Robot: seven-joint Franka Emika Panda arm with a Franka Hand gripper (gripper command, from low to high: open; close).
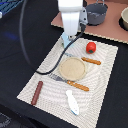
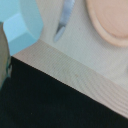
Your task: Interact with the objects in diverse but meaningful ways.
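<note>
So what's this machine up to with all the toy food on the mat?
A white robot arm is reaching down over the far end of the pale woven placemat, right at a light blue carton-shaped block. Its jaws are open, not gripping the block. The red tomato-like ball, dark brown sausage-like stick, white-and-blue fish-shaped piece and round tan plate lie untouched.

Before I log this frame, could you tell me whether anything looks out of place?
Only mildly: the brown sausage stick and the white-and-blue fish lie loose on the placemat, off the empty plate. Nothing looks spilled or damaged.
</note>
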